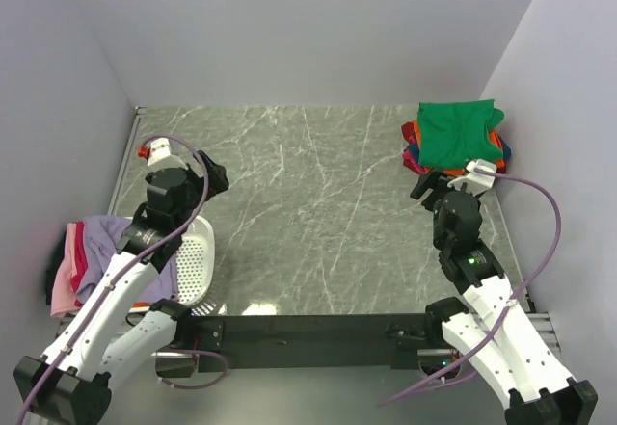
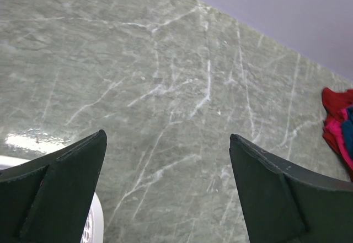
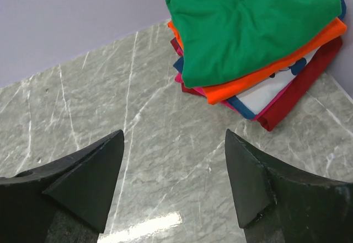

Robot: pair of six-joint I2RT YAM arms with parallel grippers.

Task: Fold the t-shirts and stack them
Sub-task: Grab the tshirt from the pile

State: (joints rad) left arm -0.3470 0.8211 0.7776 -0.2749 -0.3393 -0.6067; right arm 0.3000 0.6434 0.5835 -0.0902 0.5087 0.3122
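A stack of folded t-shirts [image 1: 457,136] lies at the table's back right, a green one [image 3: 242,22] on top, then orange [image 3: 276,66], white with blue trim, pink and dark red below. Unfolded lavender [image 1: 108,242] and pink t-shirts [image 1: 67,285] hang out of the white basket [image 1: 198,256] at the left. My right gripper [image 3: 174,135] hovers open just in front of the stack, with nothing between its fingers. Beside the basket, my left gripper [image 2: 168,138] is open over bare table and holds nothing. The stack's red edge [image 2: 336,116] shows at the right of the left wrist view.
The grey marble table [image 1: 308,203] is walled in by lavender panels on three sides. The white perforated basket stands at the left edge, close under the left arm. A black rail [image 1: 308,329] runs along the near edge between the arm bases.
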